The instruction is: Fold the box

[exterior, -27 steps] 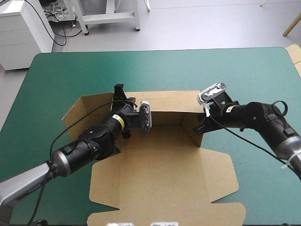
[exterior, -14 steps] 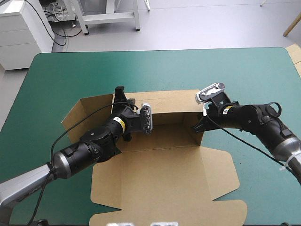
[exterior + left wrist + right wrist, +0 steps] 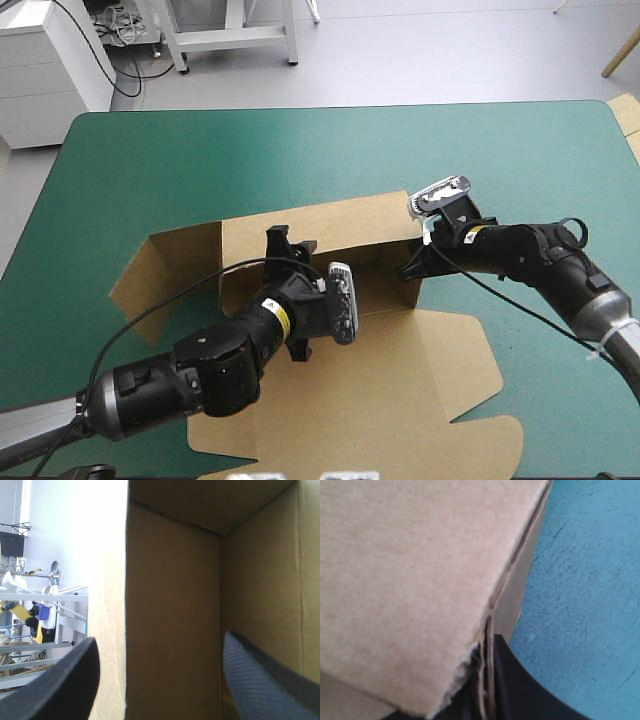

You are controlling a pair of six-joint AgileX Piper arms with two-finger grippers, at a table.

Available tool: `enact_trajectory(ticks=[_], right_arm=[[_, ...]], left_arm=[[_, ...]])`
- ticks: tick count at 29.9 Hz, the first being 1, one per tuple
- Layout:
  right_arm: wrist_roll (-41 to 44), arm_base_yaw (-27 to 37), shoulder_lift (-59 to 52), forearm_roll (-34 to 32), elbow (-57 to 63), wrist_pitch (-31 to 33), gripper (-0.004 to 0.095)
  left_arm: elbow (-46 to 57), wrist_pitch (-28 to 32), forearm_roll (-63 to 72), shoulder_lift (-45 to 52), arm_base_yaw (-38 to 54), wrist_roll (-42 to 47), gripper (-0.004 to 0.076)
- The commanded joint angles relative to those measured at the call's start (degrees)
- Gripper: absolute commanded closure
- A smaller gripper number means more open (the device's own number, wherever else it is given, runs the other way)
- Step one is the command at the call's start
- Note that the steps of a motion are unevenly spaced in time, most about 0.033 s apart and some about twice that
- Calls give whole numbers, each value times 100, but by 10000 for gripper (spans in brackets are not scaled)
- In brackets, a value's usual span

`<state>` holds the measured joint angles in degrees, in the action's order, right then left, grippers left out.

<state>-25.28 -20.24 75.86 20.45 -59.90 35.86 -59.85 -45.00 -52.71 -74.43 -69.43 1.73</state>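
Observation:
The brown box (image 3: pixel 350 225) lies mid-table with its back wall raised and its lid (image 3: pixel 400 380) flat toward the near edge. My left gripper (image 3: pixel 291 242) is above the box's opening at the left end of the back wall. In the left wrist view its black fingers (image 3: pixel 60 690) stand apart, and an upright wall edge (image 3: pixel 125 630) lies between them untouched. My right gripper (image 3: pixel 412 268) is at the box's right corner. There the right wrist view shows the gripper (image 3: pixel 485 695) shut on the layered board edge (image 3: pixel 487 655).
The box's left flap (image 3: pixel 160 275) spreads out over the teal-green cover (image 3: pixel 200 160) toward the table's left side. A strip of more brown board (image 3: pixel 628 118) shows at the table's far right corner.
My left gripper has opened and its arm has drawn back toward the near edge. The box's left end has swung nearer with it. The right gripper keeps its hold.

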Motion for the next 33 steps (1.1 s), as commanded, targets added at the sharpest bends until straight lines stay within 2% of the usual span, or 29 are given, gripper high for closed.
enact_trajectory(ticks=[1,5,7,9,13,22,28,33], right_arm=[[280,-19,-119,-139,-136,-146,928],[624,-19,-119,-526,-160,-146,928],[634,-19,-119,-526,-182,-146,928],[634,-19,-129,-515,-194,-135,928],[634,-19,-129,-503,-194,-146,928],[634,-19,-129,-522,-194,-146,929],[634,-19,-129,-522,-194,-146,929],[634,-19,-208,-672,-194,-126,928]], left_arm=[[-394,-465,-141,208,-623,83,223],[-639,-811,-141,208,-1126,83,239],[-809,-873,-105,208,-1299,72,293],[-1008,-963,3,208,-1366,17,386],[-1433,-957,248,208,-1354,-235,719],[-2044,-992,419,208,-1012,-526,709],[-2729,-1180,2118,208,195,-1579,709],[-3046,-1407,3044,389,1525,-1629,709]])
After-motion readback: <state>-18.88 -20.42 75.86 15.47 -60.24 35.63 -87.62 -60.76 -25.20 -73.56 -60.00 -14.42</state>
